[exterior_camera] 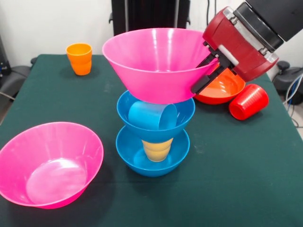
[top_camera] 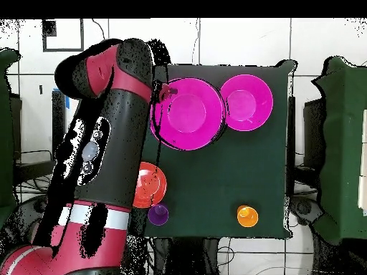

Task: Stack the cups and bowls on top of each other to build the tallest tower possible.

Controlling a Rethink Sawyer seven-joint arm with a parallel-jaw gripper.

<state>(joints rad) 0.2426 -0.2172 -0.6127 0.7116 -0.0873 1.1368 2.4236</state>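
The tower stands near the middle of the green table. At its base a blue bowl sits on the cloth with a yellow cup upright inside it. A second blue bowl rests on that cup and holds a light blue cup lying tilted on its side, mouth toward the picture's right in the front view. Held above the tower is a pink bowl, tipped slightly, its rim lower on the right. The gripper comes in from the upper right, and its black jaws are clamped on the right rim of this bowl.

A second pink bowl lies upright at the near left corner in the front view, well apart from the tower. An orange cup stands alone at the far left. Behind the gripper, an orange-red bowl sits near the far right edge, and a red cup lies on its side just beside it. From overhead, a purple cup shows near the orange-red bowl at the table's edge, beside the arm.
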